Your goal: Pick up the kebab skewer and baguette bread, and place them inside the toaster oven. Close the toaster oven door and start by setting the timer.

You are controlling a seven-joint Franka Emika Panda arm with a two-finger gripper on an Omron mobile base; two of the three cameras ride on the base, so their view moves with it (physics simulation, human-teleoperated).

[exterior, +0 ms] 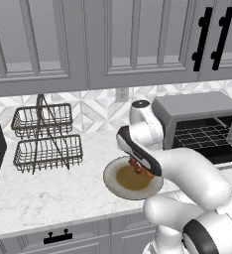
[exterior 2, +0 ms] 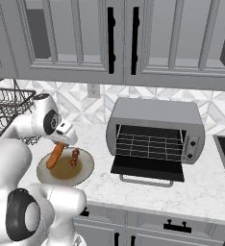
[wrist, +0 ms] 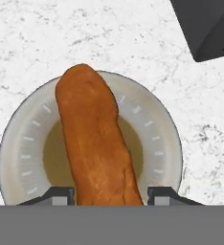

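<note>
The gripper is closed on the baguette bread, one finger on each side of the near end of the loaf. The loaf hangs tilted above the plate and points away from the hand, over the brown middle of the plate. In the right base view the baguette bread slopes down from the gripper toward the left rim of the plate.

The kebab skewer lies on the plate, just right of the loaf; from the left base view its red and dark chunks show on the plate beside the arm. The plate sits on the marble counter.

To the right of the plate, a little farther back, stands the toaster oven. The toaster oven door is folded down flat, and the wire rack is visible inside. Far to the left of the plate, near the wall, stands a wire basket stand.
</note>
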